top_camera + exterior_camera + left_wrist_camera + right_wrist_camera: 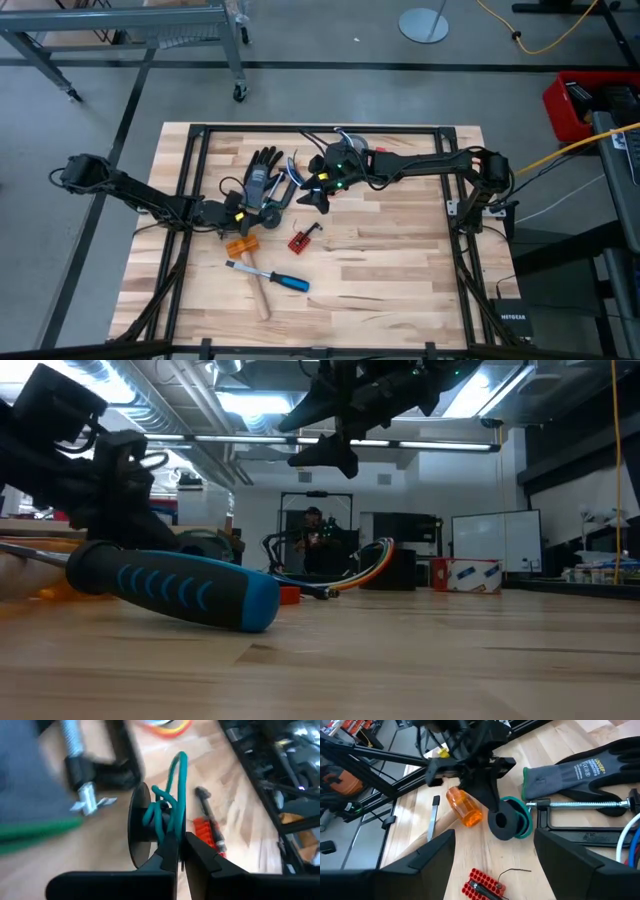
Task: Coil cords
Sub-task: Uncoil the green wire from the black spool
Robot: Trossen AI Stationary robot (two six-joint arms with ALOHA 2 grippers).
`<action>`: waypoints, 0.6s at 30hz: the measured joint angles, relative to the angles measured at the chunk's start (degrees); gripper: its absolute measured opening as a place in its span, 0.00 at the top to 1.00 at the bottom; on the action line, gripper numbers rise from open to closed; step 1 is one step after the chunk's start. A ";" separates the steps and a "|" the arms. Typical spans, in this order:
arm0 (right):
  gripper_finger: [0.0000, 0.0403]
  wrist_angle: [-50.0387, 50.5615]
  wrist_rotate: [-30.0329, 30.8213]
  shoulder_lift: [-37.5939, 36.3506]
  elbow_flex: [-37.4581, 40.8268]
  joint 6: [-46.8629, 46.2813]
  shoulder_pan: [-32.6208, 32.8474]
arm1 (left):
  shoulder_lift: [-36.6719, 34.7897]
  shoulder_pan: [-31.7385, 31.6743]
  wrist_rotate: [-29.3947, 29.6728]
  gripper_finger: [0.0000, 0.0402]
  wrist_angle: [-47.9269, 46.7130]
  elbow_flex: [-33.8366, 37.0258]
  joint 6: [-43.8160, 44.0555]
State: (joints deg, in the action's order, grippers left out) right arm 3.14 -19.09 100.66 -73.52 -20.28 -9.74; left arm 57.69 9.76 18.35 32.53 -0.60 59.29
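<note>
Cords lie in two places around the dark grey knit work glove (262,172), which rests palm-down near the far middle of the wooden table (400,280).

Just on the near side of the glove's cuff, the left gripper (268,213) is clenched on a thin green cord (172,805). The strand is wound round a small black spool (506,822) and loops up loosely above the pinched fingertips (167,851). In the right wrist view the spool hangs from the left gripper just beside the cuff and the screw end of a black bar clamp with a silver threaded rod (585,805), which lies across the glove.

Nearer the front edge than the glove, and slightly left of it, lies a mallet with a translucent orange head (240,246). Further forward is a screwdriver with a blue and black handle (288,283), lying across the mallet's pale wooden handle (260,298).

To the near right of the glove sits a small red ribbed part (300,240), with a thin black wire (515,870) curling from it.

Right of the glove's fingers curves the bundle of blue, white, orange and green cords (293,172), arching off the table in the low view.

Just right of that bundle hovers the right gripper (322,197), its fingers spread wide with nothing between them.
</note>
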 joint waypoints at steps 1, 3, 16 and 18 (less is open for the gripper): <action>0.32 0.00 0.29 0.00 0.00 0.77 -0.02 | 0.00 0.00 -0.02 0.99 3.31 0.00 -1.91; 0.32 0.02 1.16 0.00 0.00 2.11 -0.02 | -0.09 0.00 -0.03 0.99 9.52 -0.04 -5.26; 0.32 -0.09 -4.65 0.00 -0.02 2.78 0.06 | -0.13 0.00 -1.20 1.00 20.64 -0.13 -13.42; 0.32 -0.09 -4.33 0.00 -0.02 2.81 0.48 | -0.14 0.00 -1.22 1.00 20.87 -0.18 -13.32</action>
State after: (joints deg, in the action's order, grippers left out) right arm 3.05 -23.42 100.66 -73.54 -17.47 -9.26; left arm 57.55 9.76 17.12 53.40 -0.78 45.98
